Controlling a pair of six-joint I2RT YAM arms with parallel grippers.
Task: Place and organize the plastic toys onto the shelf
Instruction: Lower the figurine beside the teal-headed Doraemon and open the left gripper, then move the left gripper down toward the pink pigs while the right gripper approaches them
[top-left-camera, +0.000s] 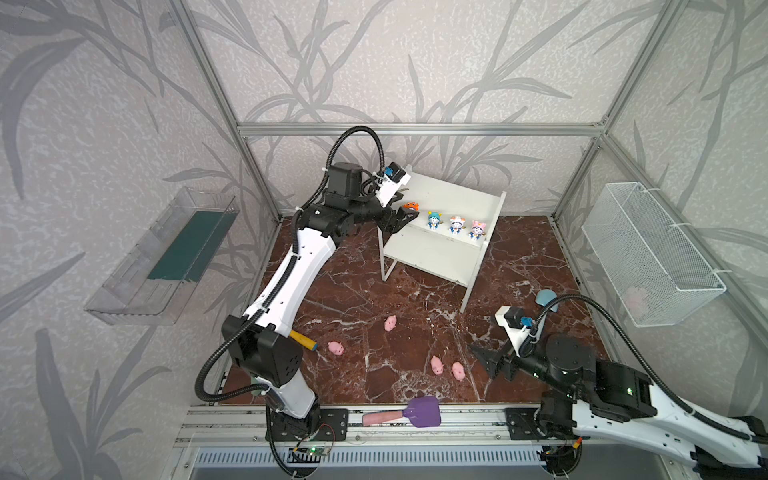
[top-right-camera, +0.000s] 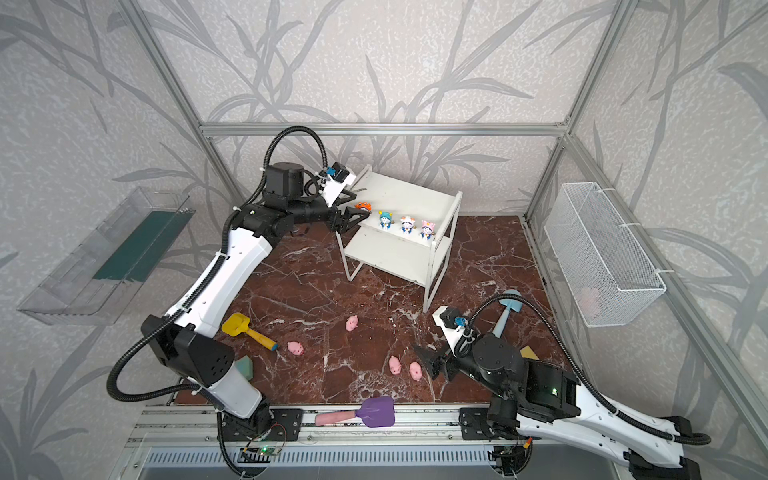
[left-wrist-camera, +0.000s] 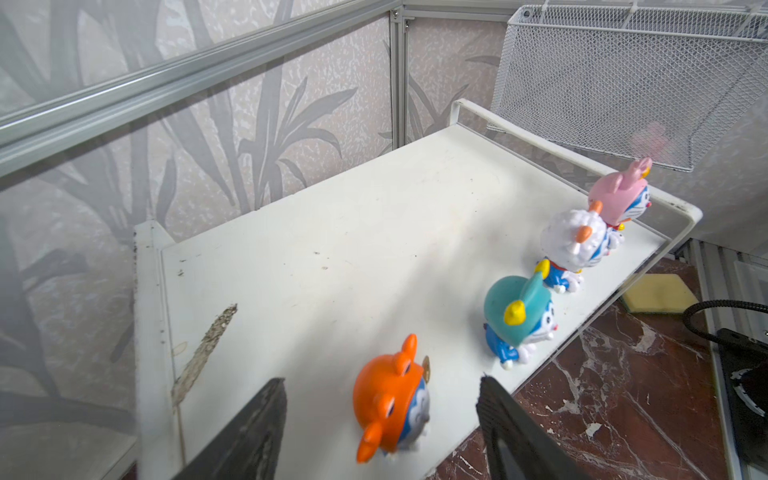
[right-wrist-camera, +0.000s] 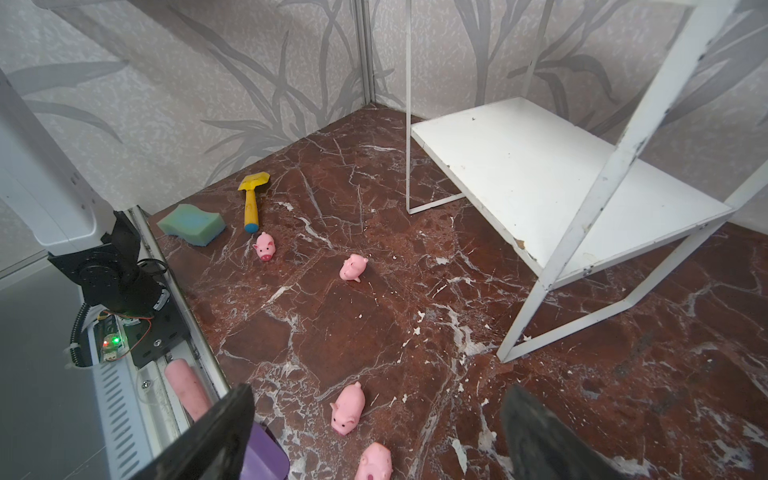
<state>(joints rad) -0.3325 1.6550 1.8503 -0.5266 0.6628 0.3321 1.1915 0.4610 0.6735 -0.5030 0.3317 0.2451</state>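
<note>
In both top views the small white two-tier shelf (top-left-camera: 453, 195) is standing at the far middle of the red-brown marble floor (top-left-camera: 353, 291). Four blue-white cartoon toys are lining the front edge of its upper board. The orange-hatted figurine (top-left-camera: 411, 205) is at the left end, followed by the teal-hatted figurine (top-left-camera: 434, 219), the white-hatted figurine (top-left-camera: 456, 224) and the pink-hatted figurine (top-left-camera: 476, 229). The left gripper (top-left-camera: 405, 216) is reaching in at the shelf's left end, right by the orange-hatted figurine. Four tiny pink pigs (top-left-camera: 390, 323) are lying on the floor nearer the camera, two of them side by side at the near middle. The right gripper (top-left-camera: 484, 361) is hovering low just to the right of that pair. A yellow toy shovel (top-right-camera: 241, 328) and a green sponge (top-right-camera: 245, 368) are lying at the near left.

In the left wrist view the left gripper (left-wrist-camera: 381, 379) is holding its jaws spread on either side of the orange-hatted figurine (left-wrist-camera: 390, 399), clear of it on both sides. That figurine is leaning out of upright and looking blurred. The other three are standing upright in a row beyond it.

In the right wrist view the right gripper (right-wrist-camera: 376, 390) is holding its jaws wide apart and gripping nothing. One pig (right-wrist-camera: 374, 461) is lying on the floor beneath them, and another (right-wrist-camera: 348, 409) is just beyond it. The shelf's lower board (right-wrist-camera: 540, 178) is showing farther off.
</note>
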